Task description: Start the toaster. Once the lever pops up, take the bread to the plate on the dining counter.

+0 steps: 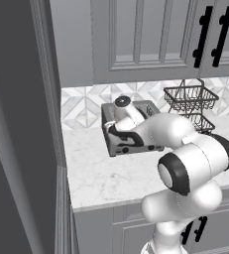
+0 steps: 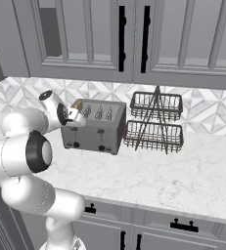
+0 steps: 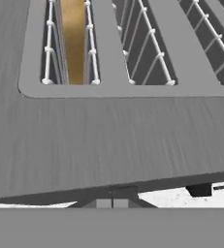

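Marble worktop, toaster (image 2: 96, 128) beneath shut jaws

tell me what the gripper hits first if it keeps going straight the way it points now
Most likely the front edge of the toaster, judging by the hand view. The shut gripper sits just over that edge, near the slot holding the bread. Depth is unclear.

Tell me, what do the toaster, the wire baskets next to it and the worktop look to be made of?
The toaster looks like brushed grey metal, going by the fine streaks across its top. The baskets seem to be thin dark wire, since the wall shows through them. The worktop looks like polished white marble with faint grey veins, though it could be an imitation.
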Tool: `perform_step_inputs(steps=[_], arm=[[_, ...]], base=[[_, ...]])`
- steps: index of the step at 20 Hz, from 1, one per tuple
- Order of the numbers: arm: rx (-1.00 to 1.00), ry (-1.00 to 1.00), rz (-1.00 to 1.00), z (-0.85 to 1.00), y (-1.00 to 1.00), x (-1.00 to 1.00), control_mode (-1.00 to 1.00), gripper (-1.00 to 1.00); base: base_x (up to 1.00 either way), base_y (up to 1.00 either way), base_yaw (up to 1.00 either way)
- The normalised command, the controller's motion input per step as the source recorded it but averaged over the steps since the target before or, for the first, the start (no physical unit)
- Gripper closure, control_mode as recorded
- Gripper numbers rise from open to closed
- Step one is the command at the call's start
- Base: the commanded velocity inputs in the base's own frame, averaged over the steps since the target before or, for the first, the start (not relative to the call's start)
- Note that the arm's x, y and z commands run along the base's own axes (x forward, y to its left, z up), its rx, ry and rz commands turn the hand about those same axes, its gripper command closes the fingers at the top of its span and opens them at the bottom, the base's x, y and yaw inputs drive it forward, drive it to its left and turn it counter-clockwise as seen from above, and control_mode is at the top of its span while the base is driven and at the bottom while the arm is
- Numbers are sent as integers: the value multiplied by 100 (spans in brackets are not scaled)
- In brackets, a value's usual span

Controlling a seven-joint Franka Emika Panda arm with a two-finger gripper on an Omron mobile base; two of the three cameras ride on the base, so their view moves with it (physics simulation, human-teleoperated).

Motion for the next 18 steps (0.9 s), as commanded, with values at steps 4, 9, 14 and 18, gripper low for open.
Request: perform_step_inputs(steps=[4, 9, 14, 18], arm=[[0, 5, 30, -100, -61, -2, -100, 100], [0, 8, 18, -100, -32, -6, -100, 100], [0, 5, 8, -100, -8, -5, -100, 100], [-2, 2, 6, -100, 0, -20, -100, 100]], base=[[0, 0, 0], [0, 0, 0], [0, 0, 0], [0, 0, 0]])
